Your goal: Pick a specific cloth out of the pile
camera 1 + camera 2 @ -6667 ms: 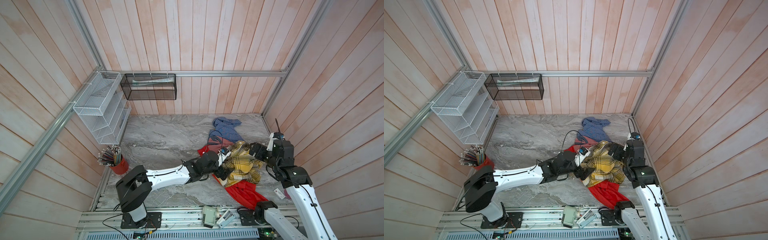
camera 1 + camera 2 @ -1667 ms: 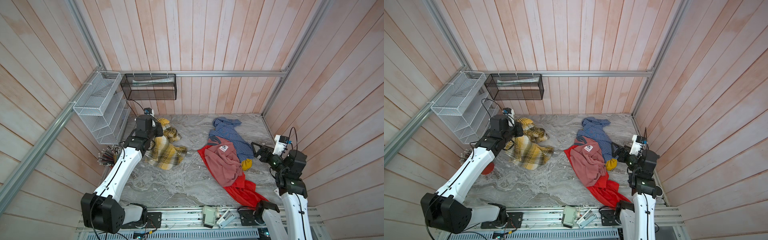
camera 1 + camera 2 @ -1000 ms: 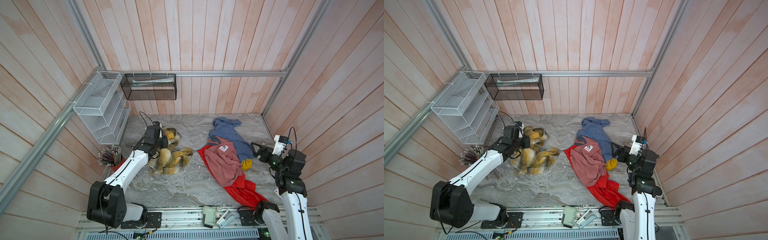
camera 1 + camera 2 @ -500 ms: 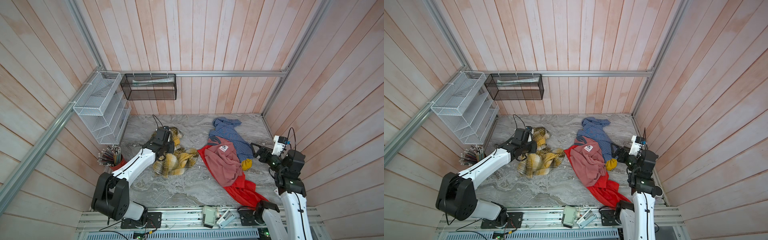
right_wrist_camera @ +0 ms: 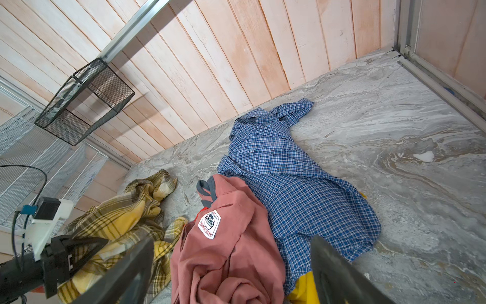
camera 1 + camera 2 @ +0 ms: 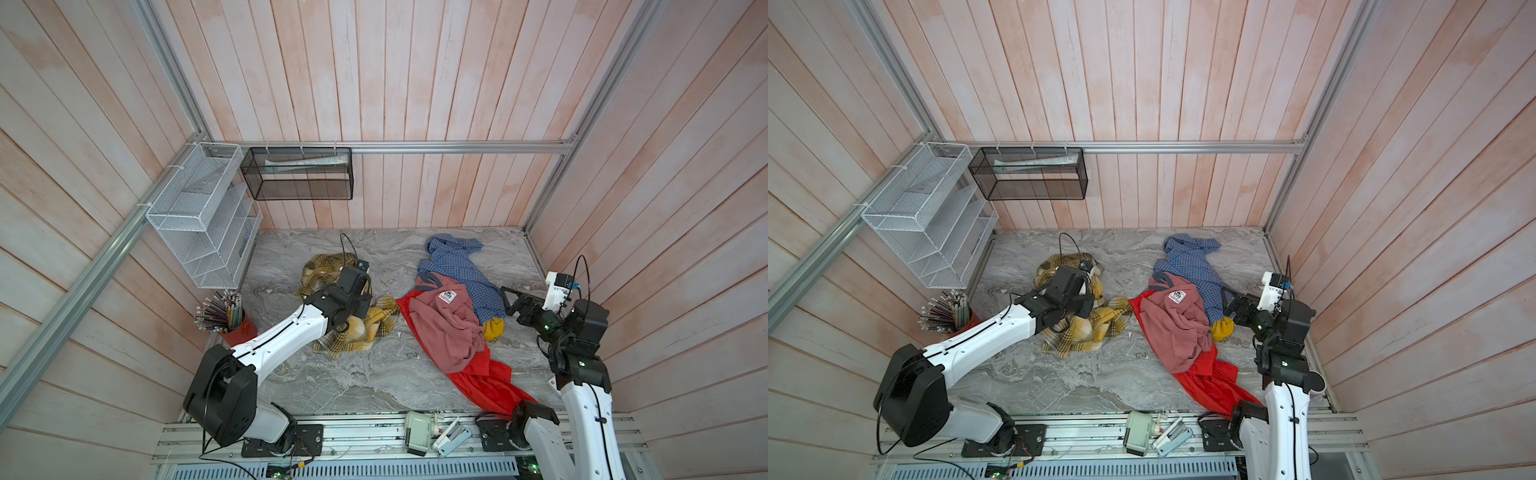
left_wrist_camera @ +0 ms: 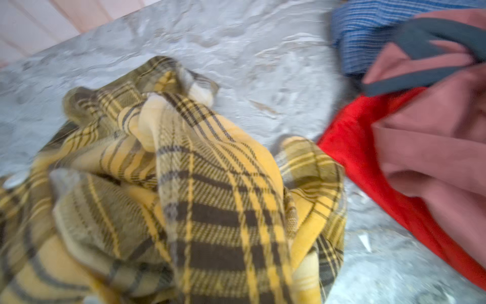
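Note:
The cloth (image 6: 376,328) (image 6: 1100,326), a yellow plaid flannel shirt, lies bunched on the marble table left of the pile, its edge close to the red garment (image 6: 478,376). My left gripper (image 6: 358,309) (image 6: 1084,308) is down on it, fingers buried in the folds; in the left wrist view the cloth (image 7: 210,197) rises in a ridge toward the camera and hides the jaws. The pile holds a dusty pink top (image 6: 449,328) (image 5: 228,252), a blue checked shirt (image 6: 457,270) (image 5: 289,184) and the red garment. My right gripper (image 6: 513,301) (image 5: 231,276) stands open beside the pile, holding nothing.
A white wire rack (image 6: 203,232) and a black mesh basket (image 6: 297,178) hang on the back left walls. A red cup of pencils (image 6: 230,322) stands at the table's left edge. A plain yellow piece (image 6: 493,329) pokes out under the blue shirt. Small devices (image 6: 419,432) lie on the front rail.
My left arm has swung right, dragging the cloth from the left side toward the pile. The right arm has stayed still.

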You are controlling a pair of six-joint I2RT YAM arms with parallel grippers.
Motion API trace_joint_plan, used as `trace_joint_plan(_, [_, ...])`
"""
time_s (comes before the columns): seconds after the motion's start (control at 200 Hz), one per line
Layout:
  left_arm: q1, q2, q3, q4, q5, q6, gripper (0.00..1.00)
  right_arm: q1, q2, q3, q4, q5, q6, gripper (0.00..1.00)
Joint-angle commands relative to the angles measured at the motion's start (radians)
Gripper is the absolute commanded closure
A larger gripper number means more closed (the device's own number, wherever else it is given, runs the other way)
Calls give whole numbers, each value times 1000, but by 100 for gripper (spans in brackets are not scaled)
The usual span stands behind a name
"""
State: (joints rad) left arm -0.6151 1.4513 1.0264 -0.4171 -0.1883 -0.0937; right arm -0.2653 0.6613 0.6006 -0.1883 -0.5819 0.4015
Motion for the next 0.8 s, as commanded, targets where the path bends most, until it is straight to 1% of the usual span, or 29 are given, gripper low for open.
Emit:
trace_joint_plan(0.0, [-8,-9,-21,88,113,34,79,-3,-2,0,-19,-6,-20,7])
trace_joint_plan(0.045, [-13,-7,-27,89,151,36,71,-3,1,3,-30,0,-26,7])
trace_joint_plan(0.07, [-16,-4,-28,83,169,38,68,-2,1,3,-34,4,-29,7])
trace_joint_plan(0.145, [-31,12,-34,68,204,37,66,-3,6,2,-38,6,-30,7])
trace_joint_plan(0.195, [-43,23,-41,68,227,36,61,-3,9,0,-37,7,-29,7])
trace_joint_plan(0.25, [-58,42,-44,66,249,35,60,-2,13,1,-39,10,-31,7])
trace_joint_plan(0.305, [-74,68,-38,61,251,28,60,-3,18,3,-42,16,-36,7])
trace_joint_plan(0.325, [-78,79,-35,60,249,23,57,-4,20,4,-42,18,-36,8])
trace_joint_plan(0.375, [-84,104,-28,62,258,23,57,-2,26,9,-43,18,-38,7])
trace_joint_plan(0.4, [-87,116,-28,67,269,-4,53,-3,30,12,-46,18,-41,7])
trace_joint_plan(0.455, [-97,139,-28,89,287,-14,45,-2,36,22,-57,21,-46,7])
trace_joint_plan(0.59, [-116,187,-28,140,350,-36,41,-3,38,38,-87,39,-65,7])
trace_joint_plan(0.65, [-119,205,-34,157,384,-46,33,-2,38,37,-92,45,-69,7])
trace_joint_plan(0.73, [-136,231,-42,157,383,-46,31,-3,42,38,-100,53,-73,7])
trace_joint_plan(0.755, [-142,239,-44,157,378,-46,26,-4,44,39,-101,57,-74,7])
trace_joint_plan(0.795, [-149,255,-46,152,368,-46,25,-3,49,44,-104,61,-77,7])
